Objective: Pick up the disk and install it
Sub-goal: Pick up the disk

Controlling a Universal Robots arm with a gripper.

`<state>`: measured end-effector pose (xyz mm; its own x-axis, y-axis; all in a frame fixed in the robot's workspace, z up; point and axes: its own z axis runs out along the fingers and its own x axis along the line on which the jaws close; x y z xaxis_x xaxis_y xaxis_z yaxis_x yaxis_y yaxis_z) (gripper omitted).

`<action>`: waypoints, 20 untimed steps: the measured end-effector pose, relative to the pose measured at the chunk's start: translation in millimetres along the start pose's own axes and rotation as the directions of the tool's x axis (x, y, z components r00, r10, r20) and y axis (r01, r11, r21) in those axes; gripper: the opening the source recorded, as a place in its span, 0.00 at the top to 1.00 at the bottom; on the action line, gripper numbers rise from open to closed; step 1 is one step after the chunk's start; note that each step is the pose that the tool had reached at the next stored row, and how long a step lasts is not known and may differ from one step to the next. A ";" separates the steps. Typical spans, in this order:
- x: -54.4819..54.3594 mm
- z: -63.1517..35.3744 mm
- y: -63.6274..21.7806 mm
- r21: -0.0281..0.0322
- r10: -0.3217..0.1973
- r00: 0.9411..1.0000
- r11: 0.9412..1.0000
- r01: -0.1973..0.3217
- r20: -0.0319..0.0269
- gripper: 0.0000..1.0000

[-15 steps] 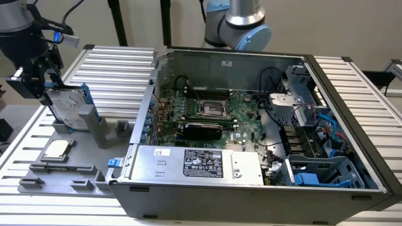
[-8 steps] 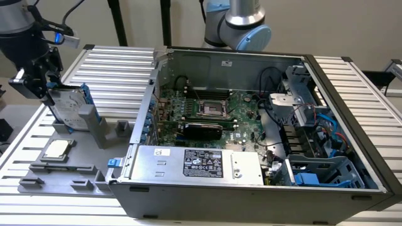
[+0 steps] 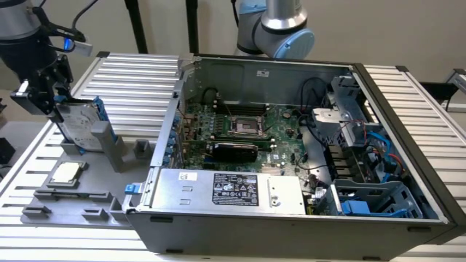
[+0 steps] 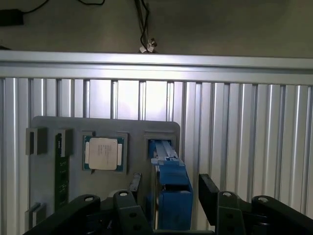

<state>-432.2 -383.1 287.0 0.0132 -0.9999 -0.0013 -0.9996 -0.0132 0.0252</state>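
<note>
The disk [image 3: 78, 124], a silver-grey drive with blue plastic rails, stands on edge in a slot of the grey holder plate [image 3: 73, 210] at the exterior view's left. My gripper [image 3: 61, 109] hangs over its top edge with one black finger on each side. In the wrist view the blue-railed disk [image 4: 171, 191] rises between the two fingers [image 4: 207, 188]. A narrow gap shows between that finger and the rail. My gripper [image 4: 170, 183] is open around the disk, which still rests in its slot.
An open computer case [image 3: 291, 232] fills the exterior view's middle and right, with a motherboard [image 3: 240, 128], a silver power supply [image 3: 233, 191] and a blue drive bay [image 3: 371, 204]. A square silver chip [image 3: 64, 173] [image 4: 103, 153] lies on the holder plate beside the disk. A slatted aluminium table [image 3: 138, 76] lies underneath.
</note>
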 end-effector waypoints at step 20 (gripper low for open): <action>0.0 0.8 -0.7 0.000 0.000 1.000 1.000 0.000 0.000 0.60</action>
<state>-431.5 -383.1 286.2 0.0133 -0.9999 -0.0013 -0.9996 -0.0133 0.0251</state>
